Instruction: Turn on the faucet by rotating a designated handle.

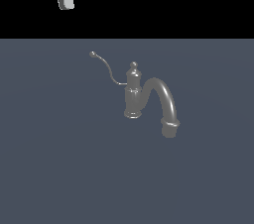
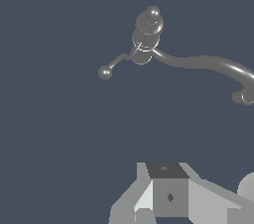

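Observation:
The dark grey faucet [image 1: 133, 94] stands on the flat grey-blue floor, with an upright post, a knob finial on top and a thick arched spout [image 1: 163, 99] that bends toward the exterior view's right. The handle [image 1: 105, 67], a thin S-curved lever with a small ball tip [image 1: 92, 54], runs from the post toward the exterior view's left. My gripper [image 1: 66, 3] hangs high above and well to the left of the ball tip, touching nothing; its fingers look closed together and empty. The wrist view shows the faucet [image 2: 148, 27], the handle [image 2: 118, 62] and my gripper [image 2: 166, 169] far from them.
The grey-blue floor [image 1: 59, 168] stretches around the faucet in every direction. A black background fills the top of the exterior view behind my gripper.

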`<state>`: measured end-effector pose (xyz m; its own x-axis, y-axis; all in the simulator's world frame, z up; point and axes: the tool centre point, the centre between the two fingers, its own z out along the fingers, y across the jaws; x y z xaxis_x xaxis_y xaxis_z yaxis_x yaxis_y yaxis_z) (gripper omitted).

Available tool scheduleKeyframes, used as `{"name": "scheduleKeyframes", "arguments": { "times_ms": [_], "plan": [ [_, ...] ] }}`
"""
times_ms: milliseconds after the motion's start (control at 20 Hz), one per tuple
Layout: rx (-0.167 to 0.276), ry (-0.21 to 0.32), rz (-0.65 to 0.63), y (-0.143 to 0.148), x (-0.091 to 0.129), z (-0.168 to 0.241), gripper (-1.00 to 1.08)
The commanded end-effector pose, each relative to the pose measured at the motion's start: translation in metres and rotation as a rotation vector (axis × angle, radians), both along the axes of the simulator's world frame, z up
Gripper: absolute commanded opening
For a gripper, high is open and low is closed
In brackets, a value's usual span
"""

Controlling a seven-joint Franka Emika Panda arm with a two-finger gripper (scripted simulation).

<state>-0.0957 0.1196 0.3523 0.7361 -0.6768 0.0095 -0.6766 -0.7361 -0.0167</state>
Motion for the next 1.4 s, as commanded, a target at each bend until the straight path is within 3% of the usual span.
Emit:
{"name": "scheduleKeyframes", "arguments": {
  "times_ms": [0,900,1350],
  "plan": [
    [0.001,0.001,-0.054,0.003,0.013,-0.010,-1.00],
    [0.001,0.013,-0.434,-0.003,0.105,-0.080,-1.00],
    [-0.001,0.018,-0.567,-0.014,0.136,-0.104,-1.00]
  ]
}}
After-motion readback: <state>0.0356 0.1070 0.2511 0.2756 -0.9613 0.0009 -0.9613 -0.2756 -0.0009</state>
